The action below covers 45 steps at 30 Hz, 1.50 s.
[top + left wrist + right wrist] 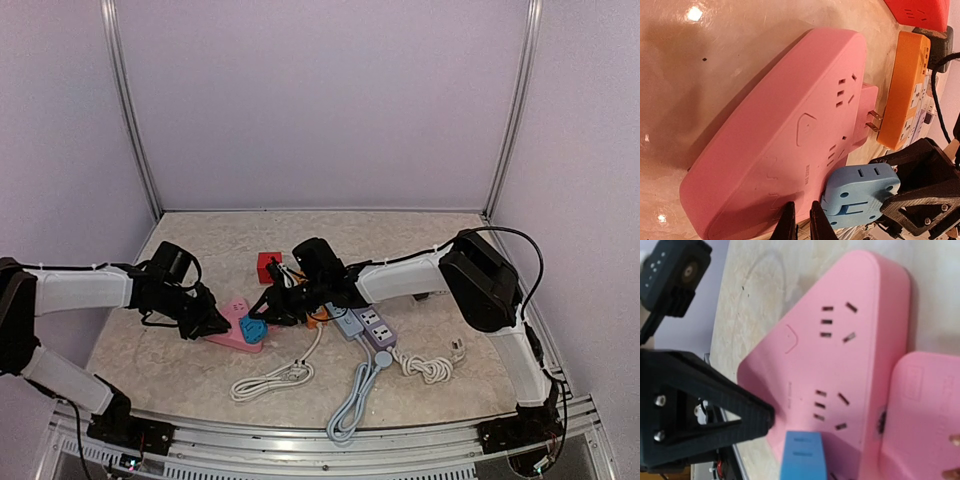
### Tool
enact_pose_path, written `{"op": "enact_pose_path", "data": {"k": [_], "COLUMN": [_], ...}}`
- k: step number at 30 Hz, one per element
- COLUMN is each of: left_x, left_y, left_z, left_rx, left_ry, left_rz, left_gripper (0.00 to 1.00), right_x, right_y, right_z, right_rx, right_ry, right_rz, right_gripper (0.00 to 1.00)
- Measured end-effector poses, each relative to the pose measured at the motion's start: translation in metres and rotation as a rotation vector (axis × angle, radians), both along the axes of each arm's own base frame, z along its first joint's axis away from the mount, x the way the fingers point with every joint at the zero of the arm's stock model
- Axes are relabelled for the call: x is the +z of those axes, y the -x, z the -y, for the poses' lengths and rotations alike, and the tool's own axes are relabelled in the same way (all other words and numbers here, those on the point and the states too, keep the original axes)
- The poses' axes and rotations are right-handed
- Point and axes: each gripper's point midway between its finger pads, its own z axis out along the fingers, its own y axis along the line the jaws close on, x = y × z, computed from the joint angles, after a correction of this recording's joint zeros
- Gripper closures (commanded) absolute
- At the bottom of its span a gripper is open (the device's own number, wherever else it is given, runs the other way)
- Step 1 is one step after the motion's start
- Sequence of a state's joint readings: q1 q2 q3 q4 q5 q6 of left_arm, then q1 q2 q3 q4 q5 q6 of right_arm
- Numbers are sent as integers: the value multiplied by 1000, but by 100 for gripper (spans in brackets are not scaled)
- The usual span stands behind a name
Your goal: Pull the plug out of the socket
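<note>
**Closing on the blue plug, no pull yet**

Finds the blue plug [860, 195] seated at one corner of the pink socket [780, 135], flat on the tabletop [420, 235], with an orange strip [905, 85] just beside it.

Sets the left hand [802, 222] over the socket's edge next to the plug, narrow, fingers nearly together with nothing visible between them. Looks more like bracing the socket than gripping it.

Places the right hand [272, 308] at the plug from the other side, only part open. Shows one finger [750, 412] just beside the plug in its own view, and touching or nearly touching the plug's side in the left wrist view. Leaves the second finger out of frame.

Reads as the grasp step.

Calls next for closing the right hand squarely on the plug body. Then for drawing straight out along the prongs while pinning the socket down, lest the whole socket lift or slide.
</note>
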<state>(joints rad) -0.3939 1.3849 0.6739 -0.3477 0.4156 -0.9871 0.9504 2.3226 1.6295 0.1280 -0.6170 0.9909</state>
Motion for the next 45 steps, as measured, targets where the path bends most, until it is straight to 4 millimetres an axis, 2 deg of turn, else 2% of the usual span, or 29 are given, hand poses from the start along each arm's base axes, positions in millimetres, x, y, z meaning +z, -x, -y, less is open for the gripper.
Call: {"op": "enact_pose_path", "data": {"k": [9, 16, 24, 45], "left_x": [0, 0, -3, -6], "left_y": [-3, -3, -6, -9], "left_z": [2, 2, 11, 12], "left_rx": [-2, -2, -19, -12], "left_ry": [7, 7, 26, 61], "left_rz": [7, 7, 13, 12], "left_gripper": [89, 89, 90, 90], "right_x": [-5, -4, -6, -4], "right_y": [11, 14, 16, 16], "right_z": [-3, -7, -8, -6], "right_rx": [17, 20, 20, 7], "right_ry": [6, -7, -12, -74], "right_rz": [-5, -8, -39, -62], "right_gripper": [65, 83, 92, 94]}}
